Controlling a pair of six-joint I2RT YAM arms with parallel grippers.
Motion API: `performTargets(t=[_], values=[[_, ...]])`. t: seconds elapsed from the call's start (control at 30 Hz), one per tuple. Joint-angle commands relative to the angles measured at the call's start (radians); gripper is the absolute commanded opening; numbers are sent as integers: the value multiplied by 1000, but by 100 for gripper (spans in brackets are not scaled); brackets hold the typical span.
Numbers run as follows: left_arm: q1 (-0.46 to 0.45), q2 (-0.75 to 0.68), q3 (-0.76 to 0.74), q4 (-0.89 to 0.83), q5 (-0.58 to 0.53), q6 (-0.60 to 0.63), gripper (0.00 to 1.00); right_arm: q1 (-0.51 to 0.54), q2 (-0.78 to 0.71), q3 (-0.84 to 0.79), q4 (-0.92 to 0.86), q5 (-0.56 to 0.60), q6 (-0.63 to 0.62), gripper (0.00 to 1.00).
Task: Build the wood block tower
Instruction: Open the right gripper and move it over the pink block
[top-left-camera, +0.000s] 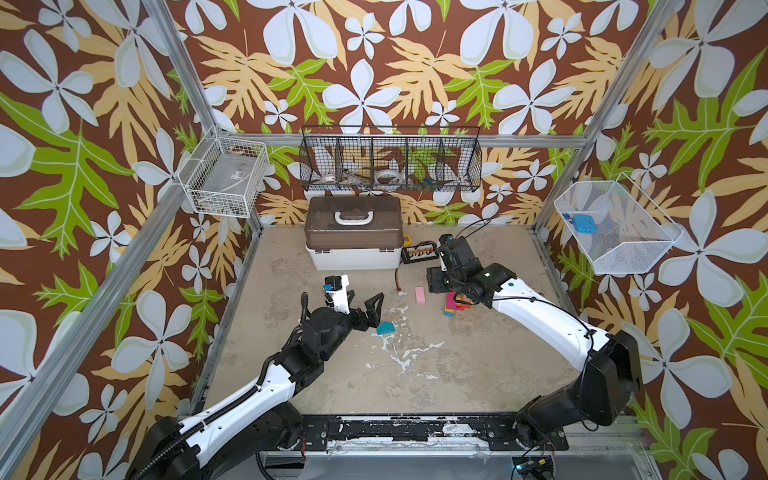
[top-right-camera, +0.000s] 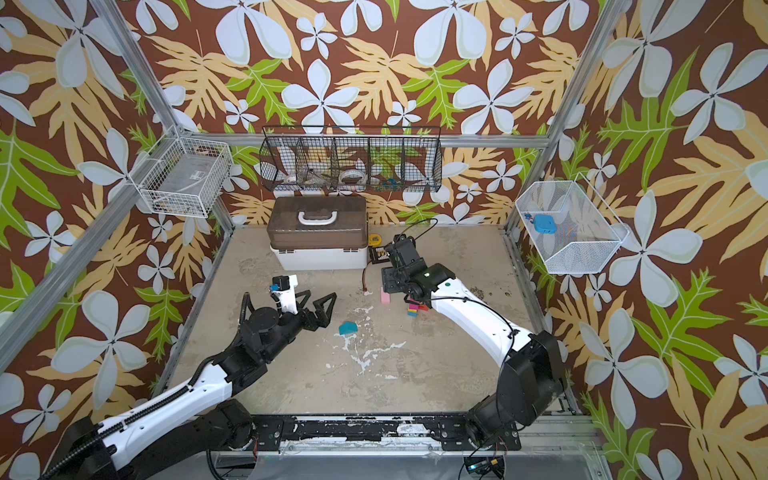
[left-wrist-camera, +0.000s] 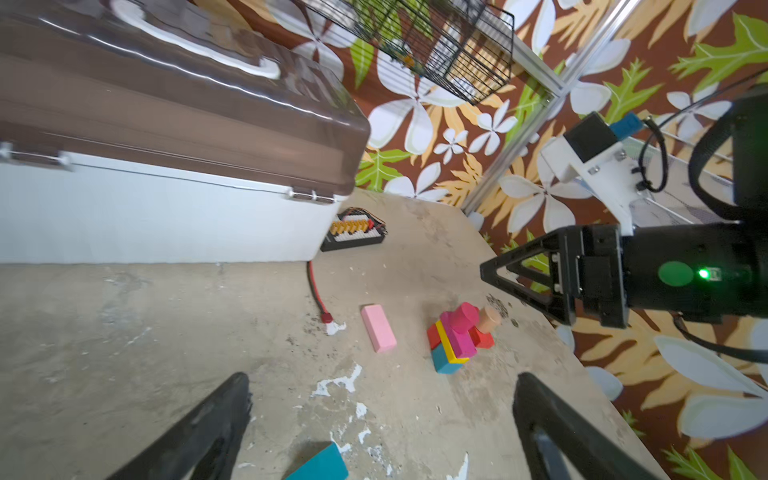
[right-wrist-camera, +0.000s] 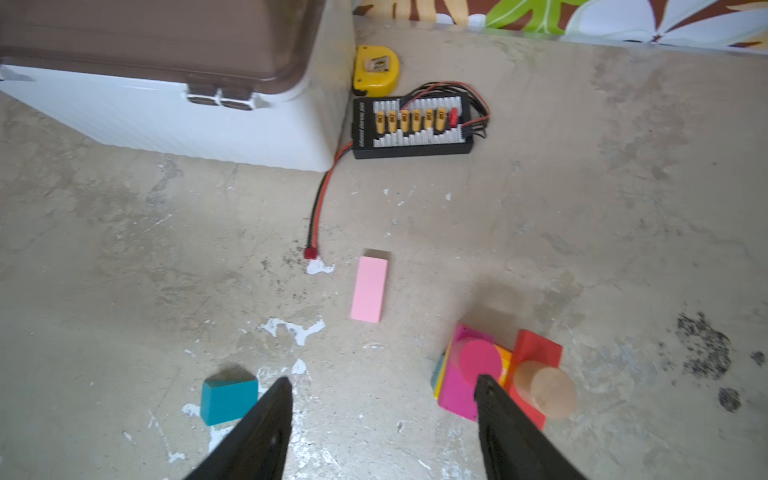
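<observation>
– Left tool (top-left-camera: 367, 300) first: jaws spread, nothing between them, well above the left part of the table (top-left-camera: 415, 374). What lies closest to it?

– The teal roof block (top-left-camera: 385, 328), just beside its tips, a little nearer and to the right. That arm has the short reach to it.

– And further right?

– The pink bar (top-left-camera: 419, 296) lies flat and alone, its long axis running near to far. It sits between the roof block and the tower (top-left-camera: 455, 308).

– Where is the right tool (right-wrist-camera: 383, 379)?

– It hangs above the tower, jaws spread wide and empty. The bar is just left of it and slightly farther back.

– So the bar falls to the right arm?

– I judge so. It is the nearer arm, and jaws closing left to right would span the bar's narrow width. The roof block probably goes on last.
</observation>
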Motion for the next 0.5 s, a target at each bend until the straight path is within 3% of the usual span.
performTargets(t=[0.0,0.2,0.47], values=[[0,-34,-18,-21,-125,-22,100,5,75,49,-9,-34,2,69],[0,-74,-37,-16,-162,-30,100,4,262,137,-34,-46,-12,69],[0,-42,-30,-7,-152,-39,100,4,389,168,-41,-61,-12,66]])
